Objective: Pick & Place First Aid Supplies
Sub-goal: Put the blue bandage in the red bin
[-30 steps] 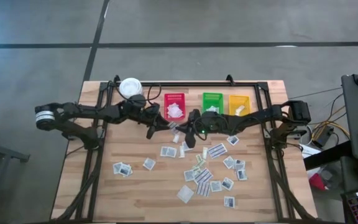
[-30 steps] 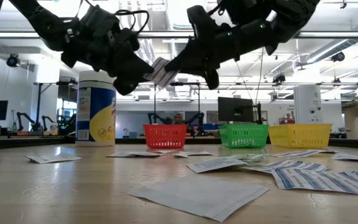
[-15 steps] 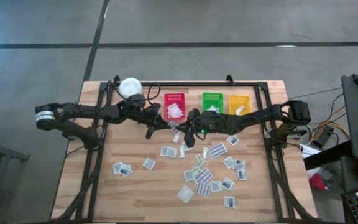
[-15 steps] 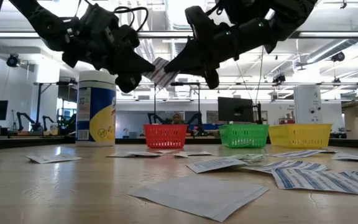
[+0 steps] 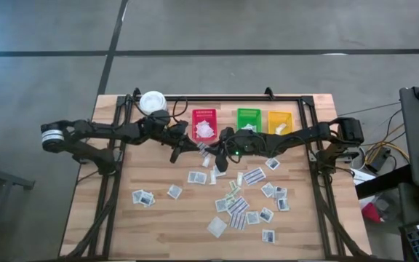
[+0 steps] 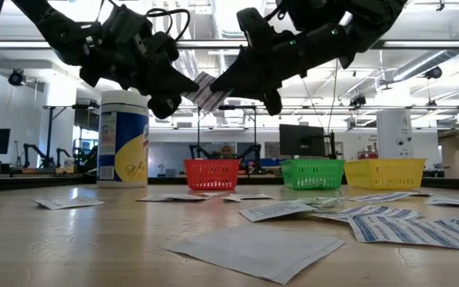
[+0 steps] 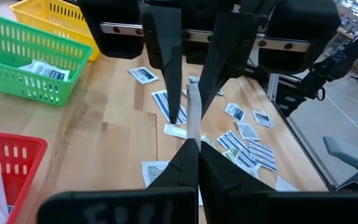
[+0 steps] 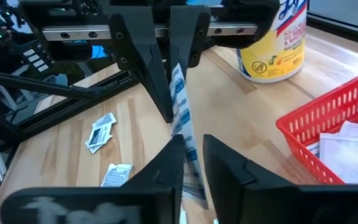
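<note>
Above bare boards near the red bin [image 5: 204, 125], our left gripper [image 6: 183, 84] pinches the striped packet [image 6: 206, 90]; right gripper [image 6: 220, 85] slackened around it.

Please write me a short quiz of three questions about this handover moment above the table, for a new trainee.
1. True or false: the striped packet lies flat on the table.
2. Which bin stands nearest the white canister? A) red bin B) green bin C) yellow bin
3. Fill in: the left gripper has its jaws ____ on the packet, while the right gripper shows a gap between its jaws.

Key
1. False: it is held in the air between both grippers.
2. A
3. shut
</note>
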`<state>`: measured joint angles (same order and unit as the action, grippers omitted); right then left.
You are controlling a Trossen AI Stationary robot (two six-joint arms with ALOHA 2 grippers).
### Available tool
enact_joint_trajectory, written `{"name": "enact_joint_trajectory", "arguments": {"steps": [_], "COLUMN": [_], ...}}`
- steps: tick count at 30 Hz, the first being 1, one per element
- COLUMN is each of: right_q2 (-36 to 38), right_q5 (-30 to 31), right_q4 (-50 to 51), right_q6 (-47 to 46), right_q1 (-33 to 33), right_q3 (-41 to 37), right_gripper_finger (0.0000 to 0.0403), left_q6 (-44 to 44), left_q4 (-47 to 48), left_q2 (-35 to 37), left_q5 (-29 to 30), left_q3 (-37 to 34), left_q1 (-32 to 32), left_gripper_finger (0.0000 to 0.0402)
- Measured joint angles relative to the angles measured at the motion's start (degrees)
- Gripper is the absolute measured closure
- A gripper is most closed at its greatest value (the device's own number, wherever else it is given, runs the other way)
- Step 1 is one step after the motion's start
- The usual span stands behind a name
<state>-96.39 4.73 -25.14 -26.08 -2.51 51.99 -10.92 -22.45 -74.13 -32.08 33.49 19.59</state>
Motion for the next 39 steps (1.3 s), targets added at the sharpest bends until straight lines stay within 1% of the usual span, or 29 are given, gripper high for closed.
{"name": "enact_joint_trajectory", "arguments": {"steps": [6, 11, 14, 17, 22, 25, 32, 36, 39], "right_q2": [2.7, 5.9, 8.1, 9.7, 10.0, 9.2, 7.1, 6.2, 6.2], "right_q5": [0.0, -0.1, -0.1, -0.1, -0.3, -0.3, -0.2, -0.2, -0.2], "right_q4": [5.3, 11.9, 16.5, 21.2, 22.3, 22.2, 21.0, 20.3, 20.2], "right_q6": [0.2, 3.5, 4.0, 3.8, 3.6, 3.6, 3.6, 3.6, 3.6], "right_q1": [-1.8, -2.2, -2.2, -1.7, 0.0, 1.0, 2.4, 2.8, 2.8], "right_q3": [0.0, 0.0, 0.0, 0.0, -0.6, -0.7, -0.8, -0.9, -0.9], "right_gripper_finger": [0.0298, 0.0277, 0.0269, 0.0264, 0.0262, 0.0267, 0.0279, 0.0285, 0.0289], "left_q6": [-0.6, -0.7, -1.1, -2.6, -5.5, -6.9, -8.6, -9.4, -9.4], "left_q4": [0.4, 1.0, 1.7, 2.1, 2.0, 2.0, -0.7, -2.1, -5.9], "left_q2": [0.0, 0.0, 0.0, 0.0, 0.0, 0.0, -0.6, -4.4, -8.6], "left_q5": [2.8, 6.4, 11.7, 19.9, 33.1, 38.3, 39.7, 41.2, 41.3], "left_q3": [0.0, 0.0, -0.1, -0.2, -0.7, -1.1, -1.1, -1.1, -1.1], "left_q1": [0.0, 0.0, 0.0, 0.0, 0.0, 0.0, -0.4, -1.1, -1.6], "left_gripper_finger": [0.0401, 0.0401, 0.0401, 0.0401, 0.0401, 0.0401, 0.0401, 0.0401, 0.0401]}}
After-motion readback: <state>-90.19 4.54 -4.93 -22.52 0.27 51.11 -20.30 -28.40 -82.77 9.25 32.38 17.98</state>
